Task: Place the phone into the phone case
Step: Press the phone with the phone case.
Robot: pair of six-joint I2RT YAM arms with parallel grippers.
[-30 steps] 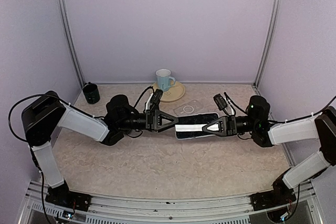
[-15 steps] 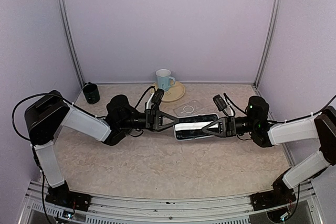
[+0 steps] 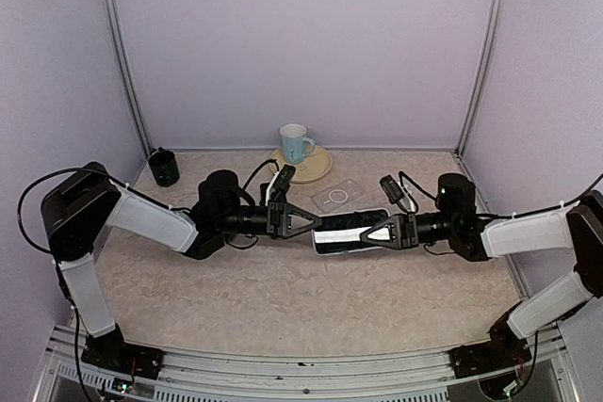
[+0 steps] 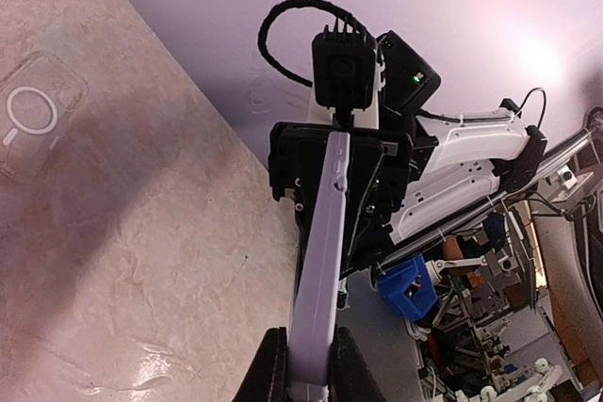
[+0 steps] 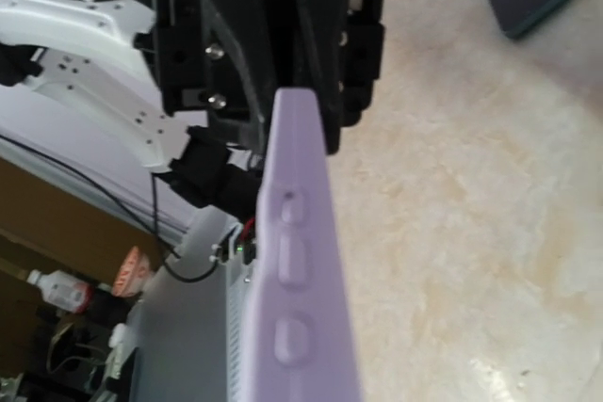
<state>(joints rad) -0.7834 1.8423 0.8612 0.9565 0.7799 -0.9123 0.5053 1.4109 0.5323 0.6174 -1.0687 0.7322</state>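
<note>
Both your jaws are clamped on the phone point(image 3: 341, 233): the left gripper point(image 3: 316, 223) has one end, the right gripper point(image 3: 370, 233) the other, and it is held face up, seemingly clear of the bench point(image 3: 283, 298). The case point(image 3: 337, 197) lies flat just behind, without a phone in it, so I judge that seating the phone is all still to do. You have two phones, one case, one mug point(image 3: 295, 143) and one dark cup point(image 3: 163, 167).
</note>
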